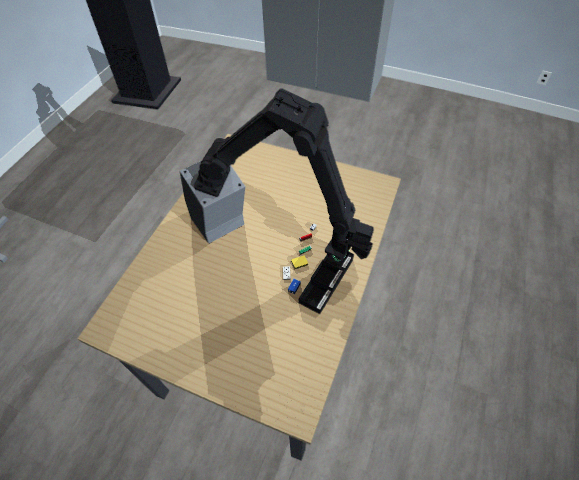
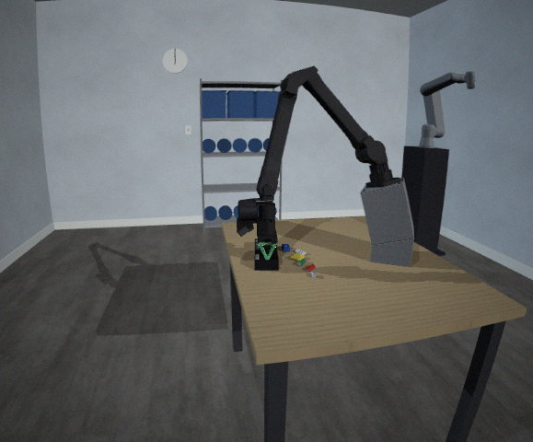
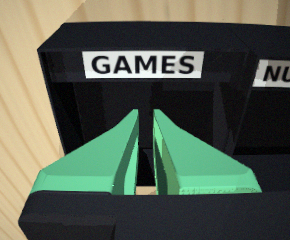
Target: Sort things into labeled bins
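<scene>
From my place I see the black arm (image 1: 328, 175) (image 2: 278, 137) bend over the tabletop (image 1: 175, 310) (image 2: 376, 304) (image 3: 10, 90), with its hand (image 1: 336, 258) (image 2: 267, 257) (image 3: 146, 119) pointing down at the black row of bins (image 1: 309, 305) (image 2: 266, 266) (image 3: 145, 35). The hand is slightly open and empty; in the wrist view a narrow gap is between its green fingers. They are inside the bin which carries the GAMES label (image 3: 143, 65), at the upper right end of the row in the top view. Beside it, on the right in the wrist view, I can read only "NUT" on the next label (image 3: 284, 75).

The things to sort lie on the tabletop, to the left of the bins in the top view. From upper to lower there are a small white piece (image 1: 312, 227) (image 2: 313, 274), a red piece (image 1: 306, 237) (image 2: 310, 267), a green piece (image 1: 305, 250) (image 2: 301, 261), a yellow block (image 1: 299, 262) (image 2: 297, 257), a white piece with dark marks (image 1: 286, 272) (image 2: 299, 251) and a blue piece (image 1: 294, 285) (image 2: 285, 248). The blue one is near the lower bin.
</scene>
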Controlling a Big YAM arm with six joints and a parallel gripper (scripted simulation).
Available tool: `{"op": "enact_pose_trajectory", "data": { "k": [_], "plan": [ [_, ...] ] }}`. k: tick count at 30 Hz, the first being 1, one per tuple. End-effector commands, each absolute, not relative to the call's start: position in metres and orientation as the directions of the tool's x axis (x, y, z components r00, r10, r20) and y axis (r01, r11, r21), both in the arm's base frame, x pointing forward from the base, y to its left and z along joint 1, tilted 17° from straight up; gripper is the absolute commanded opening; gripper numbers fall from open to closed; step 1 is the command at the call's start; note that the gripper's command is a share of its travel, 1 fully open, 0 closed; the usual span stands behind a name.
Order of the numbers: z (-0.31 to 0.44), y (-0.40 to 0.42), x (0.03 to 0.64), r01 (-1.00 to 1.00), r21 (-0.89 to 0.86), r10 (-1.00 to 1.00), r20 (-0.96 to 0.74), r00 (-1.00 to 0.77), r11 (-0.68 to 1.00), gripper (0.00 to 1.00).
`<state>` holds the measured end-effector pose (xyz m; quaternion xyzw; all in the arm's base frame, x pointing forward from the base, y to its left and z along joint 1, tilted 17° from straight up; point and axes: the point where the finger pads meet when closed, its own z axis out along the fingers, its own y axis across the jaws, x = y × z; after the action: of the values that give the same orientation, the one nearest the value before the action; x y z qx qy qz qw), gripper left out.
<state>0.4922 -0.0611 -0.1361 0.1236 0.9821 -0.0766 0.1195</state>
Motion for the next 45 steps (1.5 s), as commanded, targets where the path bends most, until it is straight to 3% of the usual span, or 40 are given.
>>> {"op": "enact_pose_trajectory", "data": {
  "k": [1,30,45],
  "plan": [
    [-0.114,-0.052,0.501,0.258,-0.111,0.217,-0.286,-0.933,0.960,0.08],
    [-0.062,-0.043,0.488,0.261,-0.113,0.220,-0.287,-0.932,0.959,0.08],
    [0.057,-0.024,0.480,0.266,-0.100,0.220,-0.328,-0.919,0.959,0.08]
  ]
}}
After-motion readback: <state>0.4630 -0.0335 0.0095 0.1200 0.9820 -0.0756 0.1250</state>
